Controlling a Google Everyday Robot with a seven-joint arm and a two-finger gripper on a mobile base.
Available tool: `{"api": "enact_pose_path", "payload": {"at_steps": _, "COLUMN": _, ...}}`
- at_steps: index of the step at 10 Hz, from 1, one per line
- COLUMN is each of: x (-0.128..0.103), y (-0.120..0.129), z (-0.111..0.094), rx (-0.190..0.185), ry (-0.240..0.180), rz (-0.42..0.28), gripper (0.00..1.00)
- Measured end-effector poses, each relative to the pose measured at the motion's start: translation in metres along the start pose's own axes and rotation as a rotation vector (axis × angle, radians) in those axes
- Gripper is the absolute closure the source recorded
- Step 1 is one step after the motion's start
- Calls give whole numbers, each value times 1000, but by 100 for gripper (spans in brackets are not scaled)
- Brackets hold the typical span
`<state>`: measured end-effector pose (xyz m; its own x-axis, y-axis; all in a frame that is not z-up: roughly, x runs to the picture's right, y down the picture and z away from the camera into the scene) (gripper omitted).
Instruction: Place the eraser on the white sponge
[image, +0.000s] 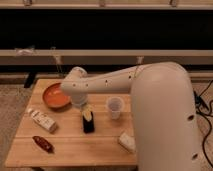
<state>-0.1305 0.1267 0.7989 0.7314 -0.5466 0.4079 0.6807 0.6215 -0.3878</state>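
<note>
A bowl (56, 95) is sitting at the back left of the table (75, 150). A cup (115, 106) is standing near the middle. A carton (41, 120) is lying on the left, with a red pepper (43, 143) in front of it.

**Colours on the tabletop**

Tabletop (75, 151): pale wood. Eraser (88, 124): black. The pale gripper (86, 111) sits over its far end. Bowl (56, 95): orange. Cup (115, 106): white. Sponge (127, 142): off-white. Carton (41, 120): white, dark print. Pepper-shaped object (43, 143): dark red. Arm (107, 81): cream, small dark dots.

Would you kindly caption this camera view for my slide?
Open gripper at the black eraser, white sponge lying near the front edge of the table.
</note>
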Motion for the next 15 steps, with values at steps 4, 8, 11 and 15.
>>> {"api": "enact_pose_path", "payload": {"at_steps": 4, "x": 0, "y": 18, "z": 10, "rx": 117, "ry": 14, "rz": -203, "gripper": 20}}
{"api": "enact_pose_path", "payload": {"at_steps": 8, "x": -3, "y": 22, "z": 45, "rx": 114, "ry": -12, "rz": -351, "gripper": 20}}
{"api": "enact_pose_path", "payload": {"at_steps": 11, "x": -5, "y": 17, "z": 66, "rx": 95, "ry": -25, "rz": -419, "gripper": 20}}
{"api": "enact_pose_path", "payload": {"at_steps": 15, "x": 1, "y": 21, "z": 77, "rx": 41, "ry": 1, "rz": -451, "gripper": 20}}
